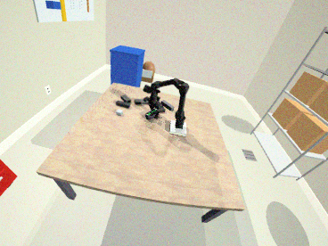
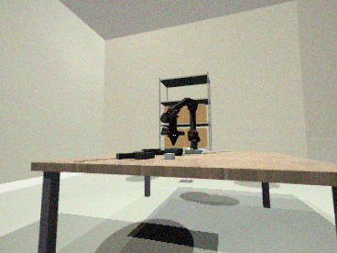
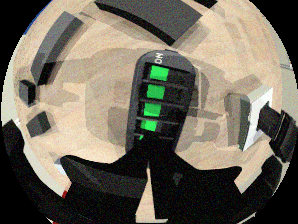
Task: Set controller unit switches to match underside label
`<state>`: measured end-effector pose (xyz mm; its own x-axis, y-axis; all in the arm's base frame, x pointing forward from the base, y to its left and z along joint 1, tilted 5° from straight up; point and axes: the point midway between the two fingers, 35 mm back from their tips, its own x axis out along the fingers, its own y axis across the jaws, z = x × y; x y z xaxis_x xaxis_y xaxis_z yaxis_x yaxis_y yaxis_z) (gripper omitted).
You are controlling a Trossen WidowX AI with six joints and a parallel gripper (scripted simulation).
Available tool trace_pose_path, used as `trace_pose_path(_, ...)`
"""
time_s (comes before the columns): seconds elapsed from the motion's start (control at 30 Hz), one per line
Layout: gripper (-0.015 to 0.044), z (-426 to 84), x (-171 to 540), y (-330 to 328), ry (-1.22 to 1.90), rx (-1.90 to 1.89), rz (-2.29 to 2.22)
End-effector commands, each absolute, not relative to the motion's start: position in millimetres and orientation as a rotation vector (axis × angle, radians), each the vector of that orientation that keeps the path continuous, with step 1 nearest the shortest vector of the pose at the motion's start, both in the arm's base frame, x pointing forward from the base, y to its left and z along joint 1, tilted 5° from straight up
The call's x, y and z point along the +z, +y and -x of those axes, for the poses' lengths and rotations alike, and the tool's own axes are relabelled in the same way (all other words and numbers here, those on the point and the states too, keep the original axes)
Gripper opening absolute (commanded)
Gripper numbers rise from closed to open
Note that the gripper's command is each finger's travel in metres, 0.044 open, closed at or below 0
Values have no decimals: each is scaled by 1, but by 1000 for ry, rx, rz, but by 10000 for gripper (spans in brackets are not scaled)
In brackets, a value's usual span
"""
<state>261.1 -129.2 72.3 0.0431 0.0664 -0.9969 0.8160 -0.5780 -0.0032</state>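
Observation:
The dark grey controller unit (image 1: 151, 114) (image 3: 175, 61) lies switches up on the bench, "ON" at its far end in the wrist view. Four green rocker ends (image 3: 155, 91) show along its left side there, with a sliver of a fifth below; the rest is hidden behind my fingers. The numbers are not readable, and the underside label is out of sight. My gripper (image 2: 173, 143) (image 3: 149, 137) is shut and empty, pointing down over the unit's near end. Whether the tips touch it cannot be told.
A large dark module (image 3: 155, 17) lies beyond the unit, a long dark part (image 3: 54, 45) to its left. Two small blocks (image 3: 27, 92) (image 3: 39, 124) lie at the left. A small pale block (image 1: 119, 112) (image 2: 169, 156) also lies on the bench. The white arm base (image 1: 178, 129) stands nearby.

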Motion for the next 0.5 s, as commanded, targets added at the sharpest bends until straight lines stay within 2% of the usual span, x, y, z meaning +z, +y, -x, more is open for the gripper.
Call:
trace_pose_path(0.0, 0, -262, 88, -130, 885, -1577, -1725)
trace_pose_path(0.27, 0, -282, 91, -97, 887, -1574, -1730)
trace_pose_path(0.47, 0, -283, 87, -95, 887, -1574, -1730)
